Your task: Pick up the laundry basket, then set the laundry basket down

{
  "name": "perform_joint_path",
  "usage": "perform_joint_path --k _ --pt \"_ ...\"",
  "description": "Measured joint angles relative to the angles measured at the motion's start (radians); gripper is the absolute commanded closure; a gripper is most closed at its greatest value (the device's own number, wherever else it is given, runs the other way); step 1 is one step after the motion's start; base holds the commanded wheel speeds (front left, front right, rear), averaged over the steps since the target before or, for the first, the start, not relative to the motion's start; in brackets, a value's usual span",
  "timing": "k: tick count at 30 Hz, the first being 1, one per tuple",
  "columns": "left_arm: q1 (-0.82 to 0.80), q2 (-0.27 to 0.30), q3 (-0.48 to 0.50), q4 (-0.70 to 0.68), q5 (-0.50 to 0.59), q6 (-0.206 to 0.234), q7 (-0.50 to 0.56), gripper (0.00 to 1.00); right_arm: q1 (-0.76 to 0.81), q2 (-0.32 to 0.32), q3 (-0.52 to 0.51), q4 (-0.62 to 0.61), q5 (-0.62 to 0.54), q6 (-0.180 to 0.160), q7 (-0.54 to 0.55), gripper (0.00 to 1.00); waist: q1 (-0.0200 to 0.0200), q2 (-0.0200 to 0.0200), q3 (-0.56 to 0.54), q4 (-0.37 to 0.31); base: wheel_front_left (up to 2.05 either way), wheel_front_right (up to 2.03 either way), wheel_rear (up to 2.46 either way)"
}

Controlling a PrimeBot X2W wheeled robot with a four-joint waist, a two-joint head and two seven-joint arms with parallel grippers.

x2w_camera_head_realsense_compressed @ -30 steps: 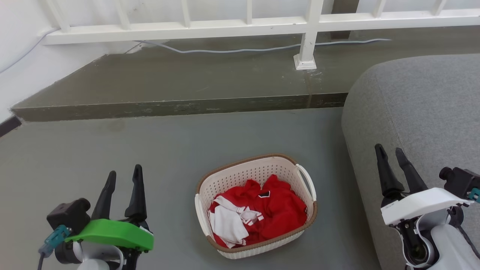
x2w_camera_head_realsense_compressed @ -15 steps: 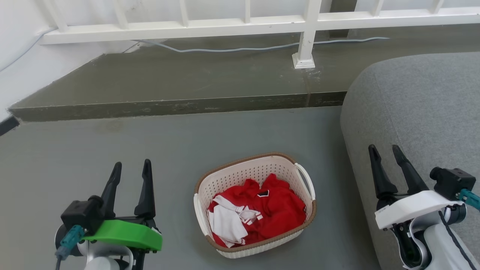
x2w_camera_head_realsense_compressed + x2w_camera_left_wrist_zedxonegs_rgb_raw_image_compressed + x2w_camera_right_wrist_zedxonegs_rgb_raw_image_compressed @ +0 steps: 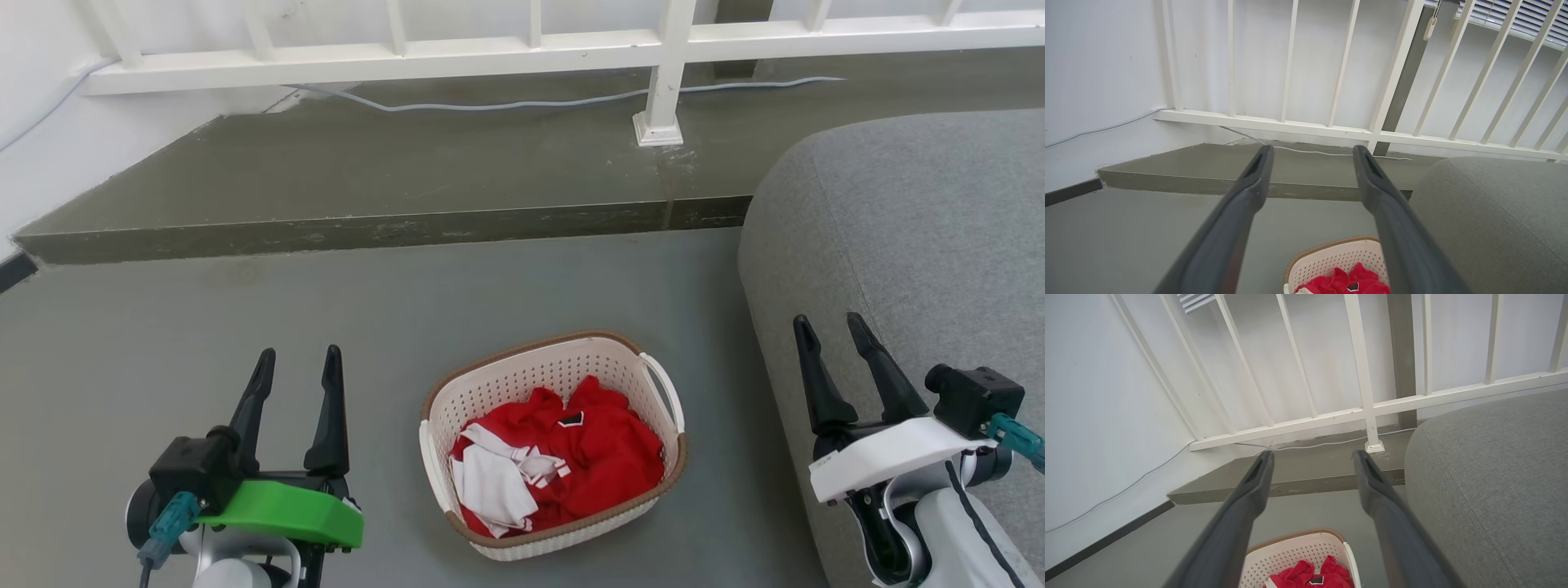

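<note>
The laundry basket (image 3: pixel 522 380) sits on the grey floor, cream-white and perforated with a brown rim and white side handles, holding red and white clothes. Its far end also peeks in at the bottom of the left wrist view (image 3: pixel 1331 257) and the right wrist view (image 3: pixel 1294 549). My left gripper (image 3: pixel 298 359) is open, low at the left of the basket and apart from it. On the other side my right gripper (image 3: pixel 826 325) is open in front of the sofa, also clear of the basket. Nothing is between either pair of fingers.
A grey sofa (image 3: pixel 914 229) fills the right side, close to the basket's right handle. Behind the basket runs a raised concrete step (image 3: pixel 392 188) with a white railing (image 3: pixel 522 53) and a loose cable (image 3: pixel 506 104). A white wall closes the left.
The left gripper has moved right and slightly up, toward the basket. The right gripper has shifted a little left. The head view has drifted slightly; the basket stays on the floor.
</note>
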Motion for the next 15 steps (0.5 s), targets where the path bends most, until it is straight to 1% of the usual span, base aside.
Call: perform_joint_path --k 12,15 --pt "0.0 0.0 -0.005 0.0 0.0 0.0 0.0 0.0 -0.001 0.01 -0.006 0.004 -0.018 0.0 0.0 0.0 0.0 0.0 0.005 -0.008 0.0 0.0 0.0" --pt "0.0 0.0 -0.001 -0.002 -0.002 0.008 0.0 0.0 -0.002 0.013 -0.002 0.005 -0.019 0.002 0.0 0.0 0.0 0.0 0.009 -0.013 0.0 0.0 0.0"
